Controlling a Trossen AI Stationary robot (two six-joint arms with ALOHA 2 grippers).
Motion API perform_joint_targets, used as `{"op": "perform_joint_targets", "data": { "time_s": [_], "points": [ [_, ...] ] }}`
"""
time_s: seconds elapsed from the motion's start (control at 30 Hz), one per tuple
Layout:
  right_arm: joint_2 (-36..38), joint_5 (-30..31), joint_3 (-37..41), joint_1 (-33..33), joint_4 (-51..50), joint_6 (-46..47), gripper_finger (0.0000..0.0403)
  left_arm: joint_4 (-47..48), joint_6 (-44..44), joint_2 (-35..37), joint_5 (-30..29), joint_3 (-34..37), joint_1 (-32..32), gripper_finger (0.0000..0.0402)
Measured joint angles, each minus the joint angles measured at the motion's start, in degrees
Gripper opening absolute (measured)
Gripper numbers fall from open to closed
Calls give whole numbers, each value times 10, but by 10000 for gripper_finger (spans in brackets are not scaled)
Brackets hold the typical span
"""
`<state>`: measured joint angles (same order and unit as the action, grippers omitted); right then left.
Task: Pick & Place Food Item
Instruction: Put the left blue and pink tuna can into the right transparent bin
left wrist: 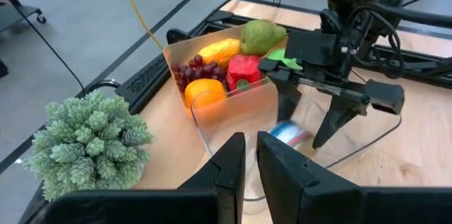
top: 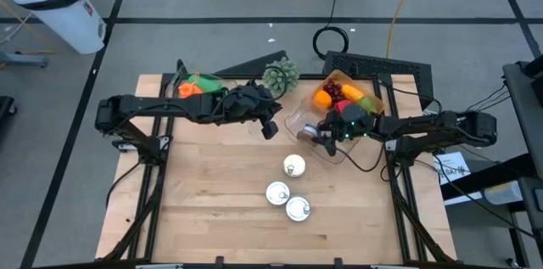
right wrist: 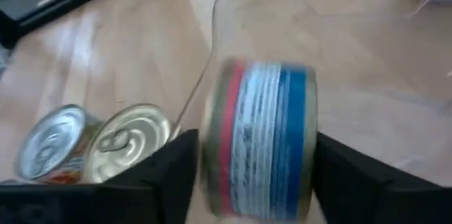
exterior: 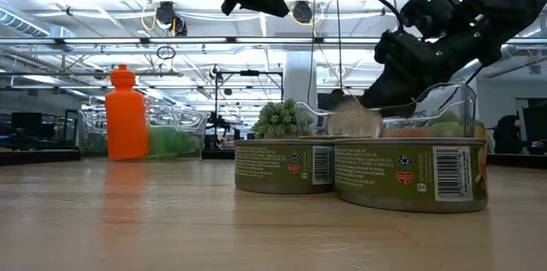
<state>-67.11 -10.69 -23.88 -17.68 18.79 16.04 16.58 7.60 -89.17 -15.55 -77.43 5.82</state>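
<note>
Your right gripper (right wrist: 258, 174) straddles the blue-striped can (right wrist: 260, 139) inside the clear container (top: 316, 123), fingers apart; left gripper (left wrist: 251, 164), at its 9 o'clock, is nearly closed, empty.

The labels on the cans (exterior: 350, 173) show barcodes, but no text is legible.

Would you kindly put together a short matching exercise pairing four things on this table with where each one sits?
Things:
1. blue-and-red can
2. three tins
3. green spiky plant
4. toy fruit

Places:
A. at the table's far edge, between the two arms
B. grouped on the bare wood at mid-table
C. between the fingers of the right gripper, over the clear bin
D. piled in the compartment at the far right of the table

Pairs: 1-C, 2-B, 3-A, 4-D
</note>
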Motion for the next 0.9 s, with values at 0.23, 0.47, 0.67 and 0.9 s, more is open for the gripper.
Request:
{"op": "perform_joint_targets", "data": {
  "time_s": [0.23, 0.47, 0.67, 0.9],
  "points": [
    [0, 5, 0, 18, 3, -65, 340, 2, 0, 0, 0, 0, 0, 51],
    [0, 143, 0, 54, 1, -125, 348, 3, 4, 0, 0, 0, 0, 51],
    [0, 233, 0, 77, -4, -150, 339, 3, 7, 0, 0, 0, 0, 51],
    [1, 287, -3, 82, -8, -166, 338, 3, 8, 0, 1, 0, 0, 51]
  ]
}}
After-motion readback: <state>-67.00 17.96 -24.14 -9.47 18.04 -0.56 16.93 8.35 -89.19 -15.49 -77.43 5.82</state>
